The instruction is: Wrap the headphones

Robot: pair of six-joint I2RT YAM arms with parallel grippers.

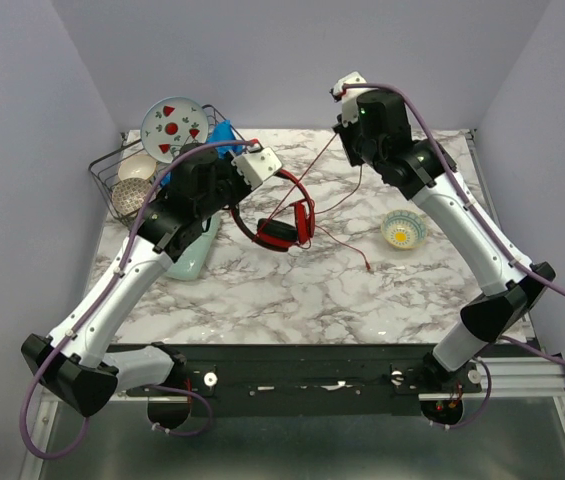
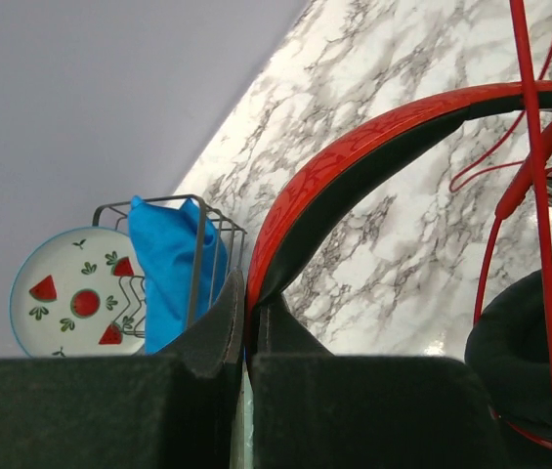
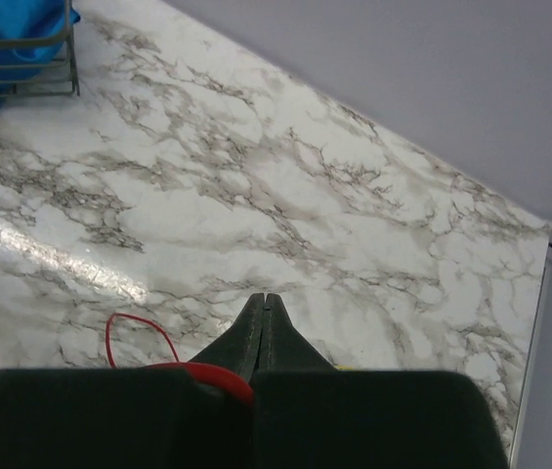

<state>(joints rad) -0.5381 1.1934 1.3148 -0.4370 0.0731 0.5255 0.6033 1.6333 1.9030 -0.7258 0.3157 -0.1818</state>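
Your left jaws are shut tight on the red headband [image 2: 354, 147] of the headphones [image 1: 280, 222]. The headphones hang in the air above the middle of the desk [image 1: 312, 300], a bit toward the back. One black ear pad [image 2: 520, 352] is just beside those jaws.

Your right jaws are pressed together, up high near the back wall. The thin red cable [image 2: 526, 88] runs up to them from the headphones and looks pinched between them. The rest of the cable lies loose on the desk. Its end [image 1: 367, 268] rests near a little yellow bowl [image 1: 403, 229] on the right.

Behind your left arm [image 1: 132, 265], a wire basket [image 1: 112, 175] stands in the back left corner, close to the headband. It holds a plate with watermelon pictures [image 1: 174, 125], a blue cloth [image 1: 224, 133] and some small bowls [image 1: 134, 170]. A pale green thing [image 1: 197, 255] lies partly under the left arm.

The front half of the desk shows bare marble. The right edge has a metal rail [image 3: 537, 332], close to your right arm [image 1: 462, 220]. Walls close in the back and both sides.
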